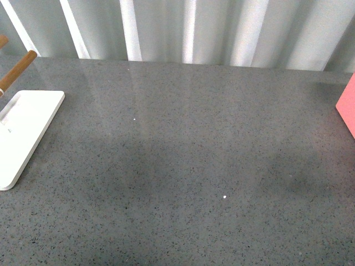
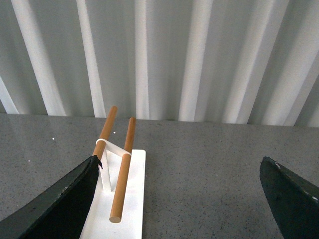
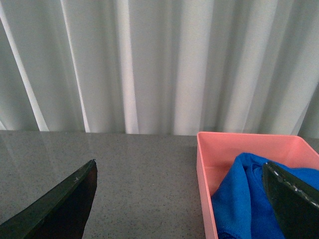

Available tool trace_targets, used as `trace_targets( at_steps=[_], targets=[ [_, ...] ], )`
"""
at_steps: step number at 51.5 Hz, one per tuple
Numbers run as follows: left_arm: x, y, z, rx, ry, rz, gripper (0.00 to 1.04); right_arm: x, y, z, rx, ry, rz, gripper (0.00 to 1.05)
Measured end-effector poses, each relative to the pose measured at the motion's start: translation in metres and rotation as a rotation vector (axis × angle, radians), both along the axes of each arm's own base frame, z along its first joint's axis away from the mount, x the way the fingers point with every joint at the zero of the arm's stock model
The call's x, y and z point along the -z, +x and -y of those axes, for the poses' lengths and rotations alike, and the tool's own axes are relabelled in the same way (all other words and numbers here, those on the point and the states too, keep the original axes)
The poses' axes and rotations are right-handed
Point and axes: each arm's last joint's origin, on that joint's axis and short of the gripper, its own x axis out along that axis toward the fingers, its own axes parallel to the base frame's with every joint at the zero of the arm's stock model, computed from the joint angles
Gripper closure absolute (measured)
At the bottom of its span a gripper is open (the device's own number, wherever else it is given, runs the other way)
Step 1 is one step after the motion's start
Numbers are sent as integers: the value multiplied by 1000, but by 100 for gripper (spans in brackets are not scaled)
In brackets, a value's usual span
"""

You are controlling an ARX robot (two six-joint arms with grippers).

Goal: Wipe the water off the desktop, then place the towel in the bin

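Spread right gripper (image 3: 179,199) jaws in front of crumpled towel (image 3: 239,199) inside pink bin (image 3: 209,149).

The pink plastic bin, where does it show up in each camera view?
Front view: pink plastic bin, only a corner at the right edge.
Left wrist view: not in it.
Right wrist view: lower right, holding the blue microfibre towel.
Shared landmark: the speckled dark-grey desktop against the white ribbed wall.

I see a glossy speckled stone-like desktop (image 1: 183,166), a soft blue cloth towel (image 3: 244,199), a smooth pink plastic-looking bin (image 3: 239,144), wooden rods (image 2: 122,169)
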Motion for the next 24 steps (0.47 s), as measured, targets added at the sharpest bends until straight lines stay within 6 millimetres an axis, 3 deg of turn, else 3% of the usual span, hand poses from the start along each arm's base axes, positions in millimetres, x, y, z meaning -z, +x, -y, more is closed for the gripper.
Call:
trace_targets(
  at_steps=[24],
  targets=[
    [0, 0, 0, 0, 0, 0, 7, 0, 0, 0, 0, 0, 0, 7]
  ],
)
